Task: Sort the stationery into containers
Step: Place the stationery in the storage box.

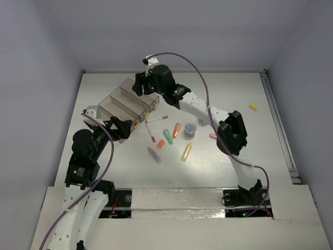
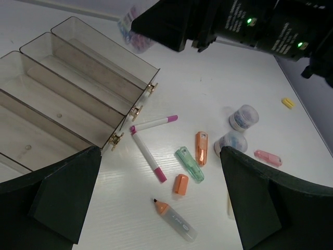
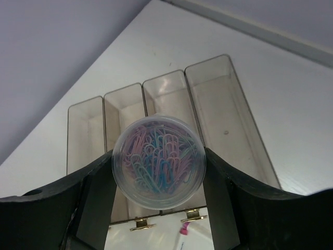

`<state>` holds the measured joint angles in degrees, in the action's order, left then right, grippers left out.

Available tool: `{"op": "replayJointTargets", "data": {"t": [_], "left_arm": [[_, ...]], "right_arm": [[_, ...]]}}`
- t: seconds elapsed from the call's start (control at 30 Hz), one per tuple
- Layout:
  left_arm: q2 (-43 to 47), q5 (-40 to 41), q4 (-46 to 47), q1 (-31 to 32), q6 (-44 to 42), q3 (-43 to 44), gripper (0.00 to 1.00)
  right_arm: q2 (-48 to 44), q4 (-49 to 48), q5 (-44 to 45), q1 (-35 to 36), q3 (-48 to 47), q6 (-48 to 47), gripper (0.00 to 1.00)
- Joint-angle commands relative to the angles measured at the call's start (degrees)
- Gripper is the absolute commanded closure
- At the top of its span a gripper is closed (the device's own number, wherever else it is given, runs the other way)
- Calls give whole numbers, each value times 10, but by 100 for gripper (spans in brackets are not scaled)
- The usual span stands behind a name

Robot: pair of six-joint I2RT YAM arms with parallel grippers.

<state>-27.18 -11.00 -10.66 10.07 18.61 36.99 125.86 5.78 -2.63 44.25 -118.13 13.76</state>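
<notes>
Nothing sorted yet: right pincer (image 3: pixel 158 174) clasps a clear round paperclip tub (image 3: pixel 158 156) over empty brownish compartments (image 3: pixel 229 112); left pincer (image 2: pixel 160 153) gapes, empty.

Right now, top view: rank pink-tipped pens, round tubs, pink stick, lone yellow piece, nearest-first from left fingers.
1. Pink-tipped pens, beside the containers.
2. Round tubs, mid-table.
3. Pink stick, right of the tubs.
4. Yellow piece, far right edge.
</notes>
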Motion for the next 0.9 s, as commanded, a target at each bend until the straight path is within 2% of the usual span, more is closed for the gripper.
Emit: {"op": "replayJointTargets", "data": {"t": [0.0, 0.5, 0.87], "left_arm": [[9, 12, 12, 2, -3, 19, 1], [13, 13, 10, 2, 0, 20, 1], [13, 12, 11, 2, 0, 19, 1]], "right_arm": [[22, -5, -15, 16, -44, -1, 58], [68, 34, 23, 33, -6, -18, 57], [97, 61, 52, 38, -28, -31, 57]]}}
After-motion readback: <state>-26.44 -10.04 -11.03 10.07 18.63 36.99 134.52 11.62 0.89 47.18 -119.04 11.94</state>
